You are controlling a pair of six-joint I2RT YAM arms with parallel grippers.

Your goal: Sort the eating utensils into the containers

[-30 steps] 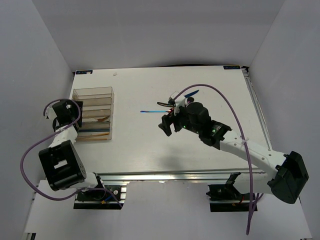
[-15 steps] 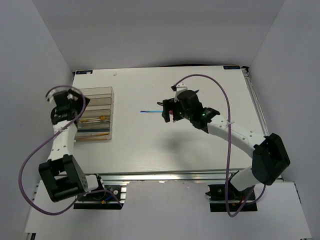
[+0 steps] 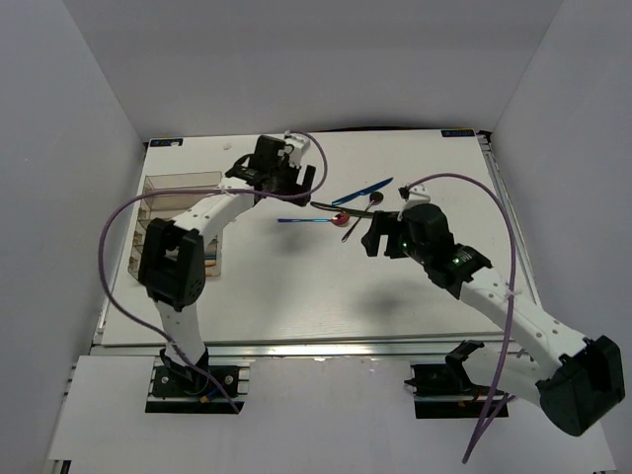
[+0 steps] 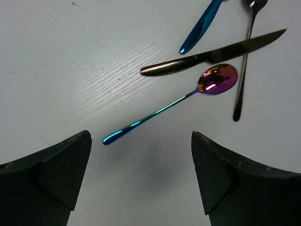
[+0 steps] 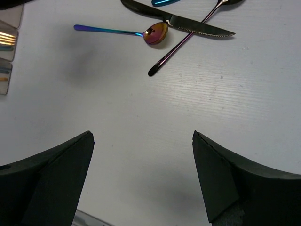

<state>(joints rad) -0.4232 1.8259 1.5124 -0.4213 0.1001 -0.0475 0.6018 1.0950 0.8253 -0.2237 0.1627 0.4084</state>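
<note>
Utensils, namely rainbow spoon (image 4: 169, 105), dark knife (image 4: 211, 55), blue knife (image 4: 200, 26) and dark spoon (image 4: 241, 84), lie clustered far centre on table (image 3: 296, 296). Left gripper (image 4: 141, 139), released and empty, has swung from organiser (image 3: 178, 184) at left to over them. Right gripper (image 5: 143, 136), likewise released, has shifted a little to the right.

The top external view looks steeply down from above the near edge of the counter (image 3: 296, 296). It sits far enough back to take in the whole surface and the white walls (image 3: 79, 99) around it. The left wrist view hangs close over the counter, facing down between the dark fingers of its own pincer (image 4: 141, 141). It shows the iridescent spoon (image 4: 174, 101), dark knife (image 4: 211, 56) and dark spoon (image 4: 243, 66) large. The right wrist view also faces down past its pincer (image 5: 142, 141) but from farther off. There the same cluster is smaller and lies along the top of the frame, with a corner of the organiser (image 5: 5, 42) at the left edge. All three views share that cluster.
</note>
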